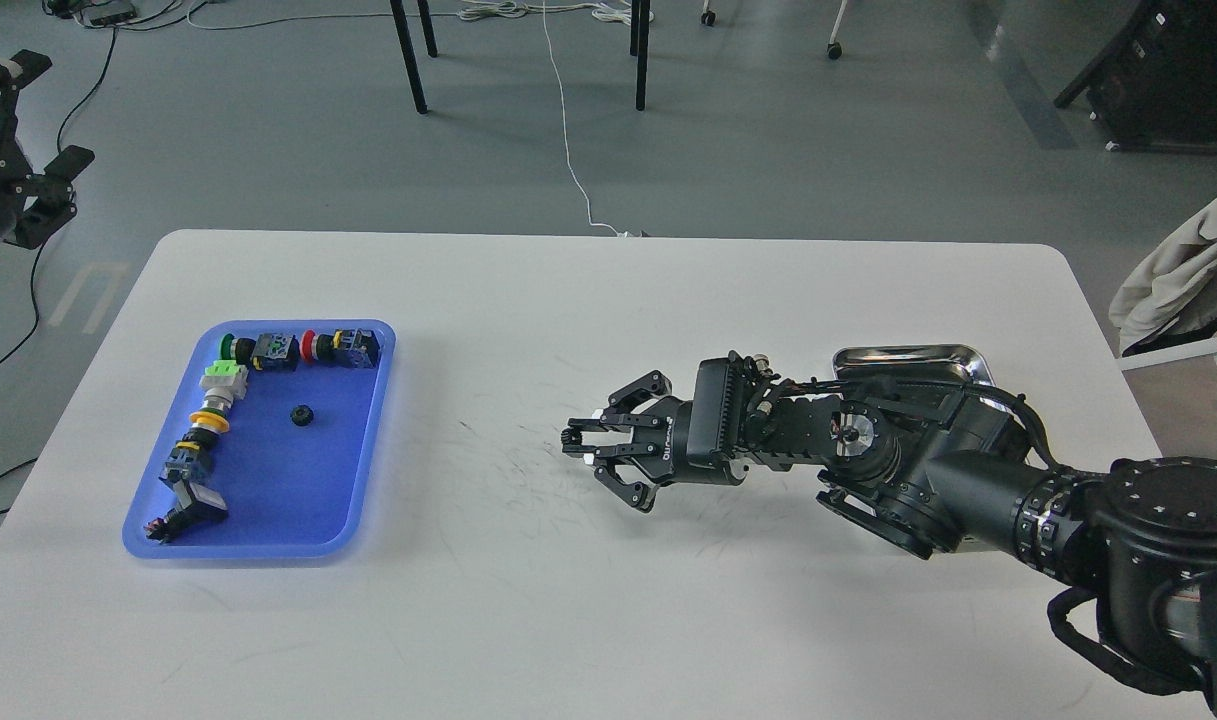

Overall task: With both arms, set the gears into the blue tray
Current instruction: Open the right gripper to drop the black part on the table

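The blue tray lies on the left of the white table. One small black gear rests on its floor near the middle. My right arm reaches in from the lower right. Its gripper hovers over the middle of the table, well to the right of the tray. The fingertips are pinched on a tiny black gear. My left gripper is off the table at the far upper left, partly cut by the view's edge, its fingers spread and holding nothing.
Colourful push-button switch parts line the blue tray's back and left sides. A shiny silver tray sits behind my right arm, mostly hidden by it. Chair legs and cables are on the floor beyond the table.
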### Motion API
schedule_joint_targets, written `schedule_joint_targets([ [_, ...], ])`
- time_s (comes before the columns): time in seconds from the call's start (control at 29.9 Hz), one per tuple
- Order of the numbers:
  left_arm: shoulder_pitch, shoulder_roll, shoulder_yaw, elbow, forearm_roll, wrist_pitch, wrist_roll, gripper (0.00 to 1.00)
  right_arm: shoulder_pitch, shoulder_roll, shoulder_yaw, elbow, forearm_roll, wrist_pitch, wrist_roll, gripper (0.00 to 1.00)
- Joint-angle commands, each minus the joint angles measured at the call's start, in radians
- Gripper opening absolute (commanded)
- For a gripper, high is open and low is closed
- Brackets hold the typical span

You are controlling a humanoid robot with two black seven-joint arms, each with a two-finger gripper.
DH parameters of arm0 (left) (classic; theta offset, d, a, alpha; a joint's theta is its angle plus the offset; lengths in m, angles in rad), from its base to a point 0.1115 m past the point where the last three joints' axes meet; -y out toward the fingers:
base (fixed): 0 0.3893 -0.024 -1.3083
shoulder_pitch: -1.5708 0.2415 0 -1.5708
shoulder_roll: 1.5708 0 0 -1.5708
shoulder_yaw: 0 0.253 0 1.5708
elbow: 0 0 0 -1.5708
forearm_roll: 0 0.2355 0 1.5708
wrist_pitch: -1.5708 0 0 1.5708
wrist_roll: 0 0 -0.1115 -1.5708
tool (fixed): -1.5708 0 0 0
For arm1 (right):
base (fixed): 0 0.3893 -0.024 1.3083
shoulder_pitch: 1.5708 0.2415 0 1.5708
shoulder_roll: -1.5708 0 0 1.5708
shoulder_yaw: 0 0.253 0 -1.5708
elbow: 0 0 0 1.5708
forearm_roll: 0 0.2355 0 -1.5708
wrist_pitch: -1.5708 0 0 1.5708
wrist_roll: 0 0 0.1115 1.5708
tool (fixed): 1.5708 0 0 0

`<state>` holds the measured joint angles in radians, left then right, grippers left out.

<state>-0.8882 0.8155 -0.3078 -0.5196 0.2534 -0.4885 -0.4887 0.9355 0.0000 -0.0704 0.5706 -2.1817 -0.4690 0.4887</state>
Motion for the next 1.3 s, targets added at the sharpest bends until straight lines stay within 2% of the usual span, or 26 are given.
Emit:
schedule_joint_targets([
  [0.0, 0.000, 0.004, 0.001, 0.001, -0.005, 0.000, 0.000, 0.99, 0.000, 0.000, 0.001, 0.000, 0.000, 0.001, 0.000, 0.23],
  [0.13, 0.001, 0.008, 0.001, 0.000, -0.005, 0.000, 0.000, 0.99, 0.000, 0.000, 0.003, 0.003, 0.000, 0.001, 0.000, 0.27],
  [0.23, 0.002, 0.010, 0.001, 0.000, -0.005, 0.000, 0.000, 0.99, -0.001, 0.000, 0.003, 0.002, 0.000, 0.001, 0.000, 0.42],
  [0.37, 0.002, 0.011, 0.001, 0.001, -0.006, 0.000, 0.000, 0.99, 0.000, 0.000, 0.010, 0.002, 0.000, 0.001, 0.000, 0.46],
  [0.4, 0.002, 0.011, 0.001, 0.000, -0.006, 0.000, 0.000, 0.99, -0.001, 0.000, 0.017, 0.002, 0.000, 0.001, 0.000, 0.49],
  [0.5, 0.002, 0.025, 0.001, 0.001, -0.006, 0.000, 0.000, 0.99, 0.000, 0.000, 0.018, 0.002, 0.000, 0.001, 0.000, 0.67],
  [0.6, 0.003, 0.028, 0.001, 0.001, -0.006, 0.000, 0.000, 0.99, 0.000, 0.000, 0.020, 0.002, 0.022, 0.001, 0.000, 0.71],
  [0.67, 0.005, 0.030, 0.001, 0.000, -0.006, 0.000, 0.000, 0.99, 0.000, 0.000, 0.030, 0.002, 0.058, 0.003, 0.000, 0.79],
  [0.84, 0.015, 0.030, 0.001, 0.000, -0.006, 0.000, 0.000, 0.99, 0.014, 0.000, 0.067, 0.003, 0.155, 0.021, 0.000, 0.84],
  [1.04, 0.023, 0.030, 0.001, 0.001, -0.006, 0.000, 0.000, 0.99, 0.048, 0.000, 0.178, 0.005, 0.315, 0.110, 0.000, 0.85],
  [1.27, 0.037, 0.030, 0.001, 0.001, -0.005, 0.000, 0.000, 0.99, 0.055, 0.000, 0.099, 0.032, 0.333, 0.162, 0.000, 0.86],
])
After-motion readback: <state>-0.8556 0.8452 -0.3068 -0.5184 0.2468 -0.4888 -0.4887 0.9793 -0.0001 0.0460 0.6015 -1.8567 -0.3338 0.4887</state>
